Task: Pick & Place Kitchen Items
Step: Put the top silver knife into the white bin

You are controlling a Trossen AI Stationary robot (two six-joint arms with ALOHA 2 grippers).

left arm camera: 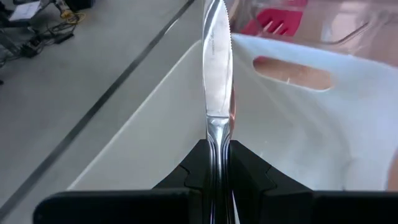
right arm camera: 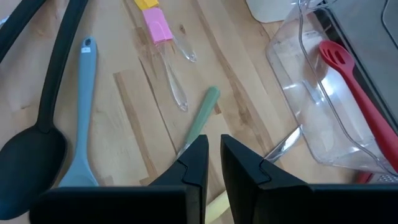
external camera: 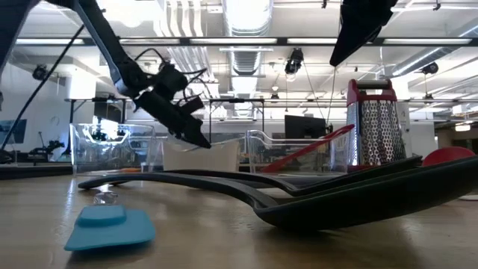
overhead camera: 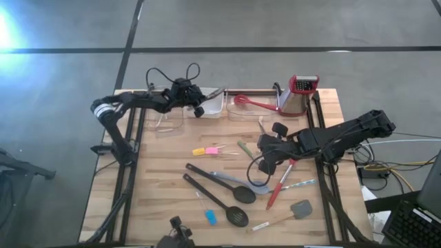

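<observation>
Holding steak knife [left arm camera: 217, 68] — left pincer [left arm camera: 217, 163] clamped on handle, above white bin [left arm camera: 186, 124]; lower level, release gently. Right pincer [right arm camera: 214, 155] near-closed, empty.

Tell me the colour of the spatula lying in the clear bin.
Red. The spatula in the clear bin shows best in the right wrist view.

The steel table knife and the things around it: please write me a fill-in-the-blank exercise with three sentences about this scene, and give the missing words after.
1. The left gripper is shut on the handle of a steel table ____.
2. The blade hangs over the ____ rectangular tray at the table's far edge.
3. A long red slotted spatula lies inside a ____ plastic bin.

Missing words: knife; white; clear
</observation>
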